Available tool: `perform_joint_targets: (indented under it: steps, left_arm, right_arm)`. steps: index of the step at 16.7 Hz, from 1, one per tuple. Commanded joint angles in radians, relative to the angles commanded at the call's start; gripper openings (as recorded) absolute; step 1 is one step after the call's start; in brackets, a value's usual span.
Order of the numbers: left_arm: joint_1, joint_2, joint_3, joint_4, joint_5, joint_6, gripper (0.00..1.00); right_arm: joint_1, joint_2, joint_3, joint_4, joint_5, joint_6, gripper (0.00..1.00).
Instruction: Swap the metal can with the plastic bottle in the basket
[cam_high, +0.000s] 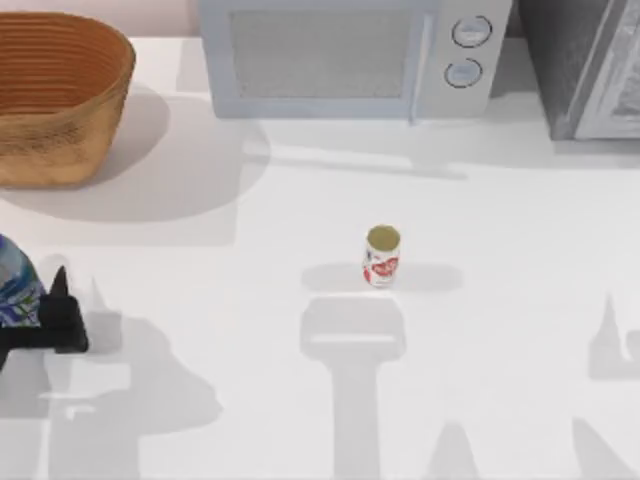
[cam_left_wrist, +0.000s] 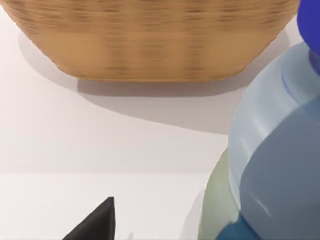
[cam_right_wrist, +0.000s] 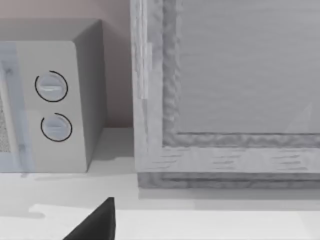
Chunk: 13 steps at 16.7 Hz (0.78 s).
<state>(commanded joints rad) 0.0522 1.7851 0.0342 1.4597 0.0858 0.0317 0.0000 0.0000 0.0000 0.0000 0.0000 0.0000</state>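
Observation:
The metal can (cam_high: 382, 256), white and red with a dull gold top, stands upright on the white table near the middle. The plastic bottle (cam_high: 12, 285) is at the table's far left, outside the basket (cam_high: 55, 100), which stands at the back left. My left gripper (cam_high: 40, 300) is right against the bottle, open, with one dark fingertip (cam_left_wrist: 95, 225) apart from it. In the left wrist view the bottle (cam_left_wrist: 275, 150) looms close, with the woven basket (cam_left_wrist: 150, 40) behind it. My right gripper (cam_right_wrist: 160, 222) is parked and open, facing the back right appliances.
A pale microwave (cam_high: 350, 55) stands at the back middle, its two dials (cam_right_wrist: 52, 107) facing forward. A grey cabinet-like appliance (cam_high: 590, 65) fills the back right corner. Bare table (cam_high: 250, 330) lies between the bottle and the can.

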Motion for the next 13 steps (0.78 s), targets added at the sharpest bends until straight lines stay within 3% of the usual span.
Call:
perform_joint_targets:
  steps: [11,13]
  left_arm:
    - [-0.012,0.116,0.057,0.059,-0.010,-0.003,1.00]
    - [-0.012,0.116,0.057,0.059,-0.010,-0.003,0.85]
  right_arm:
    - [0.000,0.000,0.000,0.000,0.000,0.000,1.00]
    - [0.000,0.000,0.000,0.000,0.000,0.000,1.00]
